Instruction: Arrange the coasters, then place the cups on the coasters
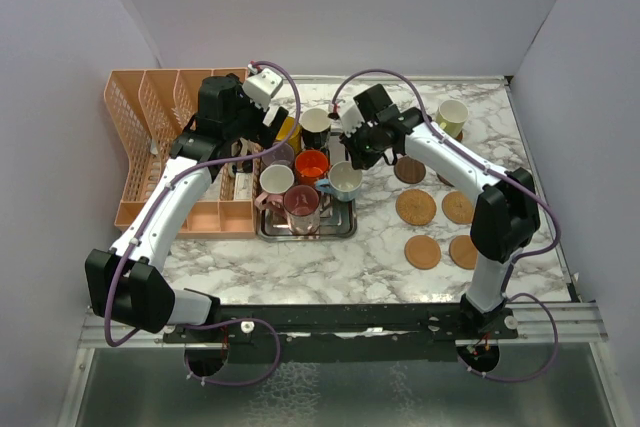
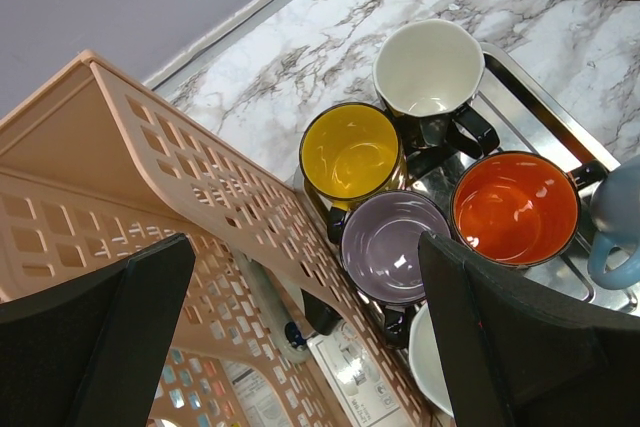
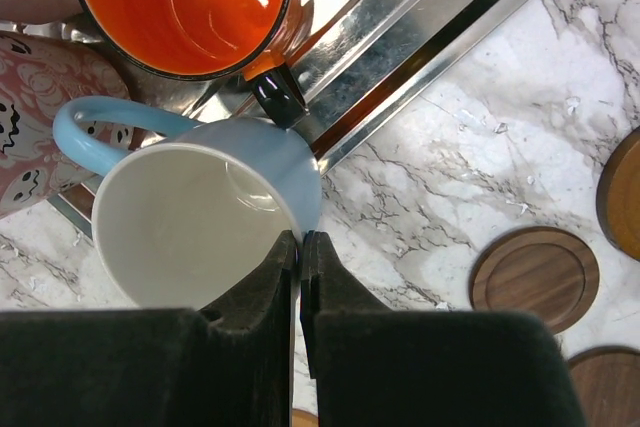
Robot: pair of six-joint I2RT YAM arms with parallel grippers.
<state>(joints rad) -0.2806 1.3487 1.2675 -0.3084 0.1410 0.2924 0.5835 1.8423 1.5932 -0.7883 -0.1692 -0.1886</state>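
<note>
My right gripper (image 1: pixel 352 160) (image 3: pixel 300 239) is shut on the rim of the light blue cup (image 1: pixel 346 180) (image 3: pixel 200 217), one finger inside and one outside, at the right edge of the steel tray (image 1: pixel 340 227) (image 3: pixel 420 27). On the tray are the yellow (image 2: pixel 350 152), black (image 2: pixel 428 69), purple (image 2: pixel 395 247), orange (image 1: pixel 311 164) (image 3: pixel 180 7), pink-white (image 1: pixel 276 179) and maroon (image 1: pixel 301 202) cups. A light green cup (image 1: pixel 452 114) stands at the back right. Several coasters (image 1: pixel 415 207) (image 3: pixel 535 277) lie right of the tray. My left gripper (image 1: pixel 258 143) (image 2: pixel 305 337) hangs open over the tray's left edge.
A peach slotted organizer rack (image 1: pixel 160 147) (image 2: pixel 150 177) stands left of the tray, close under my left gripper. White walls close in the table at the back and both sides. Bare marble (image 1: pixel 330 262) lies in front of the tray.
</note>
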